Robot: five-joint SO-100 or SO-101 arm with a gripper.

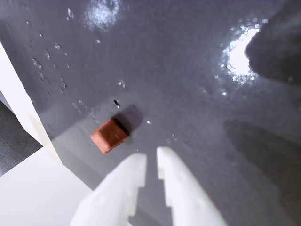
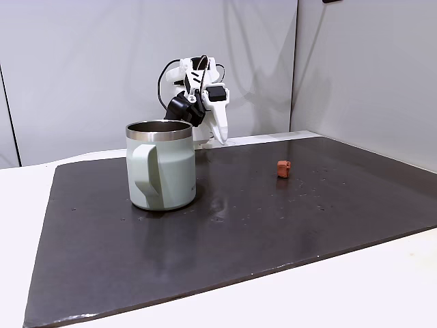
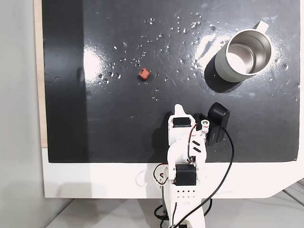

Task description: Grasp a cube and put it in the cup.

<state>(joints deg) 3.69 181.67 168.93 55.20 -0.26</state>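
The cube (image 1: 109, 135) is a tiny reddish-orange block lying on the dark mat, just ahead and to the left of my white fingertips in the wrist view. My gripper (image 1: 151, 157) is shut, with only a thin slit between the fingers and nothing held. In both fixed views the cube (image 2: 283, 169) (image 3: 144, 73) lies alone, well apart from the gripper (image 2: 222, 139) (image 3: 178, 108), which hangs near the arm's base. The cup (image 2: 162, 167) (image 3: 243, 57), a sage-green mug with a steel rim, stands upright far from the cube, with nothing seen inside it.
A dark glossy mat (image 3: 95, 123) covers most of the white table (image 3: 95, 180) and carries pale specks and glare spots. The mat's edge and the white table (image 1: 28, 188) show at the lower left of the wrist view. Grey walls (image 2: 355, 68) stand behind the arm.
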